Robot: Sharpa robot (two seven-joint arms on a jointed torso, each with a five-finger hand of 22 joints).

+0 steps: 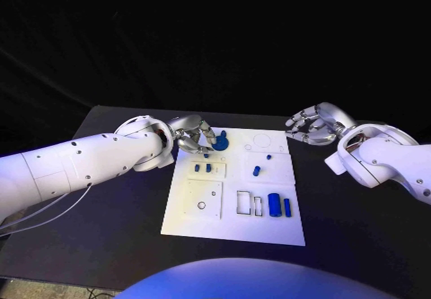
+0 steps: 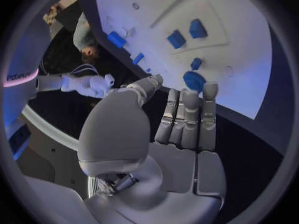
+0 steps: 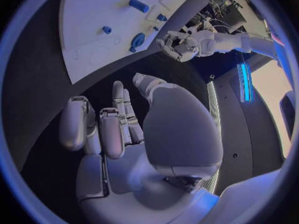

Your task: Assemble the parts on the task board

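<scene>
**Both hands empty at the far end of the task board**

My left hand [image 1: 191,136] hovers over the far left corner of the task board [image 1: 205,225], fingers nearly straight and side by side, thumb out, nothing in its grasp. In the left wrist view my fingertips [image 2: 211,90] stand just short of a round blue part [image 2: 194,79]; I cannot tell whether they touch it or only hang above it. That same round part [image 1: 221,143] lies at the board's far left corner, partly behind my fingers.

My right hand [image 1: 313,124] hangs beyond the board's far right corner, above the black table [image 1: 108,205], palm turned toward the board, fingers loosely curled and apart, holding nothing. In the right wrist view this hand [image 3: 124,129] is clear of the board.

On the board, two small blue parts [image 1: 202,167] stand side by side on an oblong rectangular plate near its left edge. Two more small blue pieces [image 1: 262,163] lie loose near the middle. Near the right edge of the near half, a thick blue cylinder [image 1: 274,204] and a thinner blue bar [image 1: 286,207] lie side by side next to two rectangular slots [image 1: 250,204]. A square recess with a small hole [image 1: 203,200] sits on the near left.

Both arms reach in from the table's sides, forearms angled toward the far end.
</scene>
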